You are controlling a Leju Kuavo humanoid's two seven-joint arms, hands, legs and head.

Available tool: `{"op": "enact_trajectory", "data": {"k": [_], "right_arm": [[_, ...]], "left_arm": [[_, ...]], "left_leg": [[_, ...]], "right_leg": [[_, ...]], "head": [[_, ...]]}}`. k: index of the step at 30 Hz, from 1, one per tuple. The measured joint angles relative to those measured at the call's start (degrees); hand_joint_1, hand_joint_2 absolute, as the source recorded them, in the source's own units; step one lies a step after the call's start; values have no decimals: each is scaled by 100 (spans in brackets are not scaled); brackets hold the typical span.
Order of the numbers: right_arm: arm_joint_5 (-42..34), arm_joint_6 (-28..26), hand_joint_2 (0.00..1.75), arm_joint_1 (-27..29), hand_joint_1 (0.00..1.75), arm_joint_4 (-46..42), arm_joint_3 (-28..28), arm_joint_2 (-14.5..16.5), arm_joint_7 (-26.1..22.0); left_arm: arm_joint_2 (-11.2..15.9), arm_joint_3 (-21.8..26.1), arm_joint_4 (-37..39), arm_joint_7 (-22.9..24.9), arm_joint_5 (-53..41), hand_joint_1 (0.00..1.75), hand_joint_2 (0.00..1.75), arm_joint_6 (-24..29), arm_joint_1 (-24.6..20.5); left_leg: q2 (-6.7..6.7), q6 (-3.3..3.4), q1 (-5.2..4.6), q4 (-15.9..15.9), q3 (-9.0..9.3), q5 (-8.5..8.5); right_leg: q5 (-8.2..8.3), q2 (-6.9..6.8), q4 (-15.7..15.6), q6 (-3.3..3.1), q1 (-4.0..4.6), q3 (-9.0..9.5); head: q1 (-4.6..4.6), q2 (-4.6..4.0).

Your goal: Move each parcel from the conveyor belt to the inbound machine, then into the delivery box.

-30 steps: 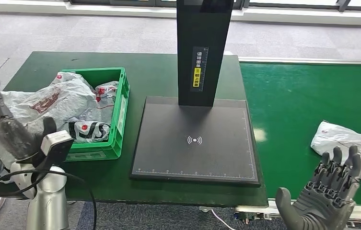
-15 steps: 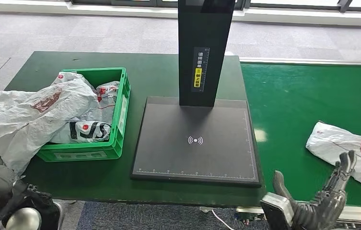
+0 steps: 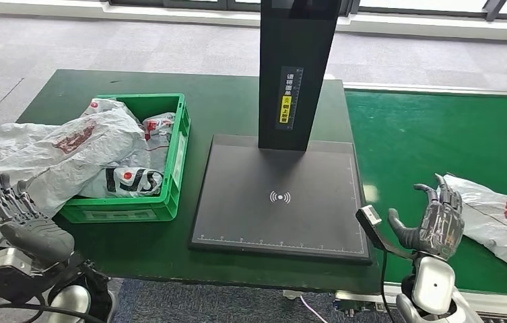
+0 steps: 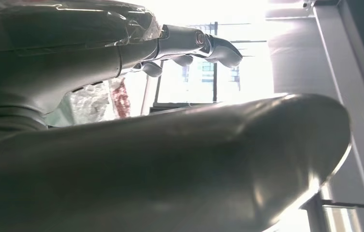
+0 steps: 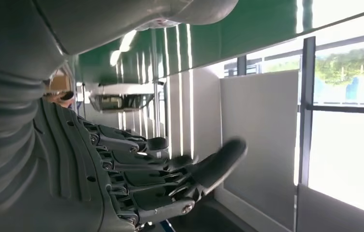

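1. Head view: a white parcel [image 3: 499, 219] lies on the green conveyor belt [image 3: 425, 141], just beside the right hand [image 3: 439, 219].
2. That hand holds nothing, fingers apart.
3. The left hand [image 3: 25, 219], apparently empty with fingers spread, sits near the parcel-heaped green delivery box [image 3: 176, 158].
4. The black inbound machine [image 3: 281, 198] stands between.

Left hand [image 3: 25, 219] sits low at the robot's left side, palm up, fingers [image 3: 0, 194] stretched forward and slightly apart, holding nothing. Right hand [image 3: 437, 219] is raised upright on its silver wrist, fingers [image 3: 447, 195] spread and lightly curled, thumb out to the side, empty as well.
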Motion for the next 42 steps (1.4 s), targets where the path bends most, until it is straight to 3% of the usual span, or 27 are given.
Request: {"op": "enact_trajectory", "data": {"k": [8, 16, 21, 29, 35, 38, 42], "right_arm": [[6, -103, 175, -135, 0, 870, 432, -438, 1], [7, 61, 175, -211, 0, 1203, 538, -508, 1], [5, -6, 175, -541, 0, 2356, 418, -505, -82], [-463, -416, 175, -564, 0, 3898, -1007, -554, -593], [-1542, -559, 175, -321, 0, 4205, -2907, -539, -2157], [-1414, -502, 175, -374, 0, 4244, -3677, -482, -2211], [-1177, -522, 175, -434, 0, 4294, -4224, -381, -2128]], "left_arm": [[-31, 0, 295, 0, -1, 0, 0, 0, -98], [-39, 0, 434, -1, 82, 0, 0, -53, -140], [-73, 7, 646, 0, 296, 0, 0, -398, -193], [-114, 31, 1139, 0, 206, 0, 0, -207, -282], [-106, 31, 1389, 0, 108, 0, 0, 213, -347], [-106, 31, 1454, 0, 89, 0, 0, 261, -357], [-106, 31, 1526, 0, 42, 0, 0, 278, -367]], "left_leg": [[19, -4, -3, 0, -7, -11], [25, -4, -2, 0, -6, -14], [23, -1, -7, 0, -7, -12], [0, 18, -24, 2, -11, -15], [-1, 16, -26, 1, -21, -22], [6, 16, -25, 1, -20, -21], [7, 17, -25, 1, -19, -21]], "right_leg": [[-1, 27, 0, 0, -4, -9], [-2, 30, 0, 0, -3, -11], [0, 28, 0, 2, -8, -9], [-7, 5, -1, 18, -25, -8], [-11, 6, 0, 21, -26, -13], [-11, 10, 0, 21, -26, -15], [-11, 11, 0, 21, -25, -13]], "head": [[0, 0], [0, 0], [0, 0], [0, 0], [1, 0], [0, 0], [0, 0]]}}
